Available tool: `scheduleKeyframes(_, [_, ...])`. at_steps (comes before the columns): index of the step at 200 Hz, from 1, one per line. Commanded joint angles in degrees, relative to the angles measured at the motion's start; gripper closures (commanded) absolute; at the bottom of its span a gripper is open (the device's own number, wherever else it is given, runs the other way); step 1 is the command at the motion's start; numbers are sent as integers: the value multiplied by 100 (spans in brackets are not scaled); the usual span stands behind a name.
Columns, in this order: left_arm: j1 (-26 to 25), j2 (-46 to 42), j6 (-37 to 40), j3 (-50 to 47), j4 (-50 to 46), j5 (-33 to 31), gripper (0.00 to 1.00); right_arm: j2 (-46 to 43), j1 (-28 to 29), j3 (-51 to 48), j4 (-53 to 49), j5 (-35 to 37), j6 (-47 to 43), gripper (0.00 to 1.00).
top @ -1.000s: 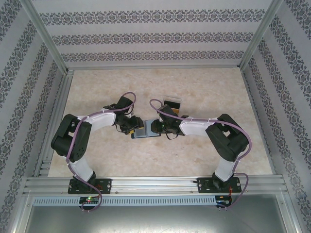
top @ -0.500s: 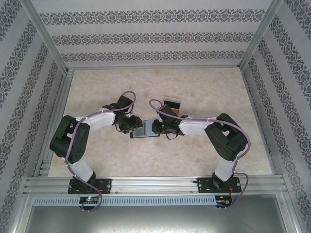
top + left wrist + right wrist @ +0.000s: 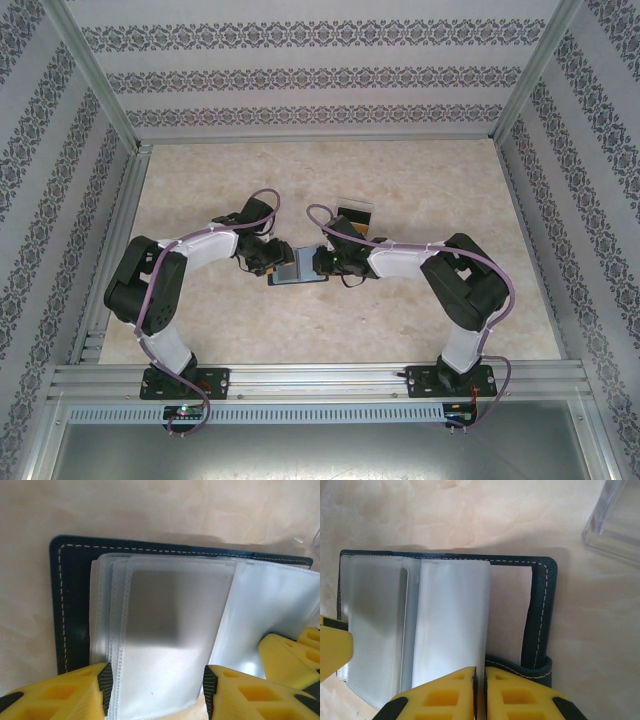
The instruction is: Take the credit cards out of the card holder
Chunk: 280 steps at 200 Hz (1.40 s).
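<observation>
Top external view: the holder [image 3: 298,270] lies open and flat at mid-worktop [image 3: 420,170], with the left gripper [image 3: 268,258] at its left end and the right gripper [image 3: 325,262] at its right end, both arms bent inward over it. A clear box [image 3: 357,212] stands just behind the right arm's wrist, apart from the holder. Left wrist view: the holder's dark navy cover [image 3: 75,605] carries a line of white stitching [image 3: 61,610] along its edge, and a fanned stack of frosted sleeves [image 3: 170,630] lies on it. The left gripper [image 3: 156,692] is released, its yellow fingers [image 3: 55,695] spread to either side of the front sleeve, black pads close to that sleeve's long edges. A greyish patch shows through the front sleeve; whether it is a card cannot be told. One yellow finger of the other gripper shows at the right of this view. Right wrist view: the right gripper [image 3: 480,690] is clenched on the near edge of one upturned sleeve [image 3: 450,620], its two fingers all but touching with the thin plastic between them. Just right of the fingers the closing tab [image 3: 537,669] curls over the cover's near edge. The bare inner panel [image 3: 507,610] lies between that sleeve and the stitched right border. The box's corner [image 3: 617,520] sits at the upper right, well clear of the holder.
</observation>
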Motion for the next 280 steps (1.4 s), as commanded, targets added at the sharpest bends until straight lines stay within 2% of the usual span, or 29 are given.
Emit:
scheduleKeyframes(1, [-68, 188, 62, -5, 150, 166, 47, 208, 50, 86, -123, -85, 8, 86])
scheduleKeyframes(53, [-124, 273, -5, -89, 336, 298, 43, 269, 69, 86, -108, -121, 31, 86])
scheduleKeyframes(90, [-119, 264, -48, -140, 553, 487, 24, 283, 72, 84, -106, -125, 45, 86])
scheduleKeyframes(99, [-121, 263, -55, -150, 596, 526, 16, 280, 67, 86, -108, -122, 43, 86])
scheduleKeyframes(122, [-120, 271, -76, -176, 726, 638, 8, 278, 78, 84, -108, -116, 43, 86])
scheduleKeyframes(178, [-121, 272, -147, -210, 923, 791, 11, 297, 82, 85, -100, -134, 55, 86])
scheduleKeyframes(208, [-127, 270, -129, -203, 909, 781, 5, 284, 78, 86, -105, -116, 46, 84])
scheduleKeyframes(240, [-119, 253, -100, -200, 856, 735, 2, 181, 17, 35, -132, -48, 79, 77])
scheduleKeyframes(256, [-122, 253, -85, -191, 820, 726, 1, -77, -62, -94, -128, 79, 116, 71])
scheduleKeyframes(280, [-119, 277, -55, -186, 811, 728, 0, -515, -168, -312, -126, 258, 107, 69])
